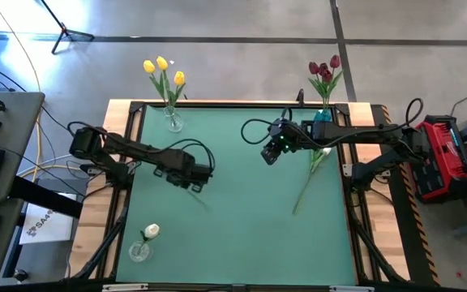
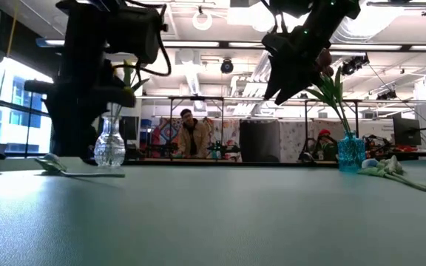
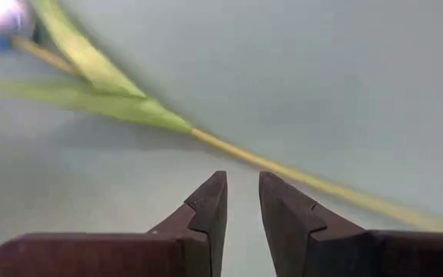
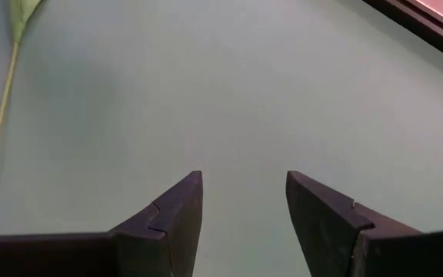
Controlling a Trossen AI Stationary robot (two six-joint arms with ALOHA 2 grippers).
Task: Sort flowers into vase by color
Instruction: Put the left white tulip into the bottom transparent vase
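The left gripper (image 3: 241, 192) hangs low over the green tabletop (image 1: 242, 235), its fingers (image 3: 206, 201) nearly together with only a narrow gap, and nothing between them. A loose flower stem (image 3: 283, 171) lies flat on the mat just ahead of the tips, its leaves (image 3: 106, 100) farther along. The right gripper (image 4: 241, 200) waits over the middle of the tabletop near the far edge with its fingers (image 4: 177, 211) partly open and empty. A second flower (image 1: 308, 180) lies well apart on the right side.

3 yellow tulips (image 1: 162, 69) stand in the clear vase (image 1: 173, 122), dark red ones (image 1: 324, 71) in the blue vase (image 1: 323, 116), and 1 white head (image 1: 151, 232) in the near vase (image 1: 140, 251).

The risk, as I judge it: the stem is thin and flat on the mat, so fingers this close together may close in front of it or pin it against the mat and bend it. A grip far from the head would also let the flower swing and miss a vase mouth.
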